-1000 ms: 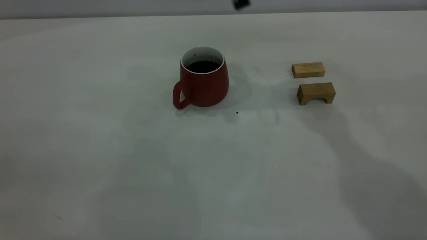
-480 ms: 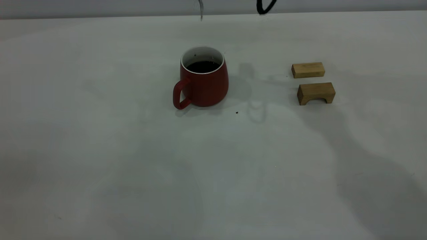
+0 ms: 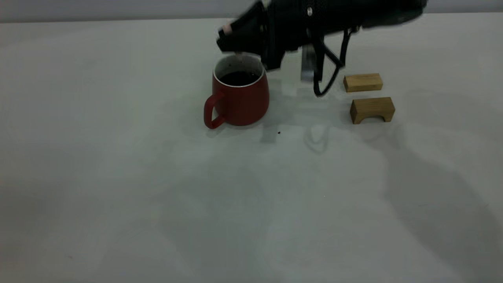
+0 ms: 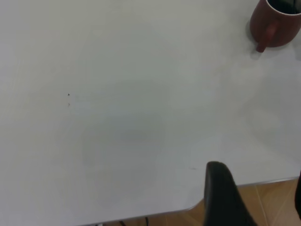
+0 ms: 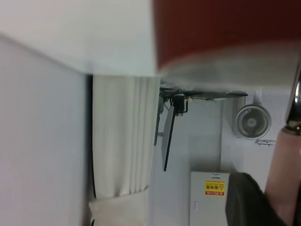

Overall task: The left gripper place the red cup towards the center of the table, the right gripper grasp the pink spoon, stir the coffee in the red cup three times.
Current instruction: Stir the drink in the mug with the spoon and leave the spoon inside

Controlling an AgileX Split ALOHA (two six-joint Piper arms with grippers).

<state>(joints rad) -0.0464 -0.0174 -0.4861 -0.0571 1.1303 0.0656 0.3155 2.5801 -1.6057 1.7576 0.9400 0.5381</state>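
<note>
The red cup [image 3: 239, 100] stands upright near the middle of the table [image 3: 118, 177], handle toward the front left, with dark coffee [image 3: 238, 78] inside. My right gripper [image 3: 232, 42] hovers just above the cup's rim, shut on the pink spoon [image 3: 227, 28]. The spoon's grey stem points down toward the cup's mouth, blurred. In the right wrist view the pink spoon handle [image 5: 283, 174] lies beside a dark finger [image 5: 244, 200], close to the red cup wall [image 5: 225, 28]. My left gripper [image 4: 261, 202] is open over the table's edge, far from the red cup [image 4: 275, 23].
Two small wooden blocks stand right of the cup: a flat one [image 3: 362, 82] and an arched one [image 3: 372, 110]. The right arm's black cable [image 3: 326, 74] hangs between the cup and the blocks. A tiny black speck [image 3: 279, 133] lies in front of the cup.
The right arm has come down into view from the top edge and now holds the spoon right over the cup. The cup and blocks have not moved.
</note>
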